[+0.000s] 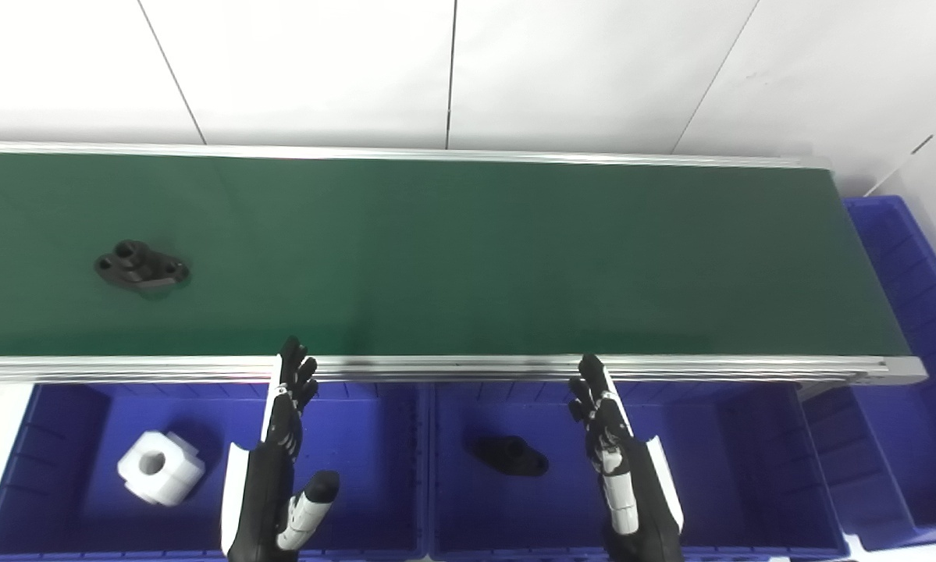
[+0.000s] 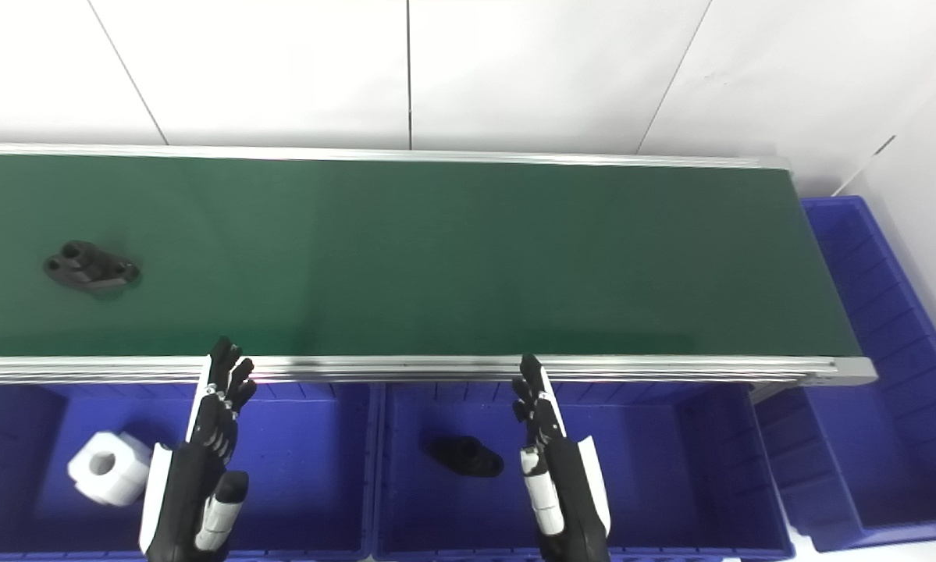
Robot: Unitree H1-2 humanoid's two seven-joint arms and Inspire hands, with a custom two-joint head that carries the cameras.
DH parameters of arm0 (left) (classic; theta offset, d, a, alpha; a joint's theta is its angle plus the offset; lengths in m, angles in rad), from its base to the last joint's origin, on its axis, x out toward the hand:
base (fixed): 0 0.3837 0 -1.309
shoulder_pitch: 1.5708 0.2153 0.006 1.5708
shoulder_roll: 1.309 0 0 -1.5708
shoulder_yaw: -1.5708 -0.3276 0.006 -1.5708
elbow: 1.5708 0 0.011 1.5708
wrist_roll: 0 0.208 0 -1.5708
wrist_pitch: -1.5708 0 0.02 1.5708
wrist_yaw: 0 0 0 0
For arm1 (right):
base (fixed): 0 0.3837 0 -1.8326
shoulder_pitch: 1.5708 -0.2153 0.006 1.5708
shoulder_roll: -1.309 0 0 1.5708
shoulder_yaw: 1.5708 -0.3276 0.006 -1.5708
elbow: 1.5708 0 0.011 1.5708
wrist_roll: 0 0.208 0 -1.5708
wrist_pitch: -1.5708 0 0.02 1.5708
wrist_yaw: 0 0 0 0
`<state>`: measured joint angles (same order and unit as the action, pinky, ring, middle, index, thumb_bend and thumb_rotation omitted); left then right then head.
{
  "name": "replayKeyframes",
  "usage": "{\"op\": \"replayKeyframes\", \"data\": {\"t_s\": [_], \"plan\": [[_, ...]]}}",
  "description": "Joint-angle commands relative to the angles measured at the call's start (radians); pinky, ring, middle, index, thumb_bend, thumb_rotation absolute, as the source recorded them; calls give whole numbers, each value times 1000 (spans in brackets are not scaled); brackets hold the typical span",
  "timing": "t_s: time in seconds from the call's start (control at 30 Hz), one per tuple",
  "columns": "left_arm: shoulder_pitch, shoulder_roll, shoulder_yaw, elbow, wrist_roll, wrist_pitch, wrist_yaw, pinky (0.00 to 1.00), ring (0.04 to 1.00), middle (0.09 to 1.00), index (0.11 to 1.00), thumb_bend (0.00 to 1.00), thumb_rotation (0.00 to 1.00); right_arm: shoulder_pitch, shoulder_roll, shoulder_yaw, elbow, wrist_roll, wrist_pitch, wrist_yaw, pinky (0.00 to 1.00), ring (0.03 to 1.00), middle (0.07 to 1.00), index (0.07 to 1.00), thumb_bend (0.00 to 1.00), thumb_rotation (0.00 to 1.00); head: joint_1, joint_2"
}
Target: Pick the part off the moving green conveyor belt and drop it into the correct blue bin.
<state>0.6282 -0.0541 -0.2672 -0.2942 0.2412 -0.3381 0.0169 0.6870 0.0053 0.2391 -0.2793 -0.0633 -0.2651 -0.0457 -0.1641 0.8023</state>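
Note:
A black flanged part (image 1: 141, 268) lies on the green conveyor belt (image 1: 468, 250) at the far left. My left hand (image 1: 284, 441) hovers open over the left blue bin (image 1: 358, 468), fingers straight and pointing toward the belt's near rail. Over the middle blue bin (image 1: 717, 460) my right hand (image 1: 608, 437) is held the same way, open and holding nothing. A white blocky part (image 1: 159, 467) rests in the left bin. The middle bin holds a black flanged part (image 1: 510, 456) like the one on the belt.
The belt's aluminium near rail (image 1: 452, 365) runs just beyond both hands' fingertips. A third blue bin (image 1: 916, 367) stands at the belt's right end. A white wall lies behind the belt.

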Motion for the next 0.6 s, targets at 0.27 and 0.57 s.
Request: {"op": "replayKeyframes", "data": {"t_s": [0.27,0.57], "plan": [[-8,-7,-20,21,-2,-51,11,946,967,999,1000,716,957,-4,-6,-15,7,9,-86,10,977,980,1000,1000,835,1000,16,-33],[-30,-14,-19,95,45,-124,52,895,957,1000,1000,733,991,-12,-14,-30,63,34,-133,16,989,985,1000,1000,858,988,57,-127]]}}
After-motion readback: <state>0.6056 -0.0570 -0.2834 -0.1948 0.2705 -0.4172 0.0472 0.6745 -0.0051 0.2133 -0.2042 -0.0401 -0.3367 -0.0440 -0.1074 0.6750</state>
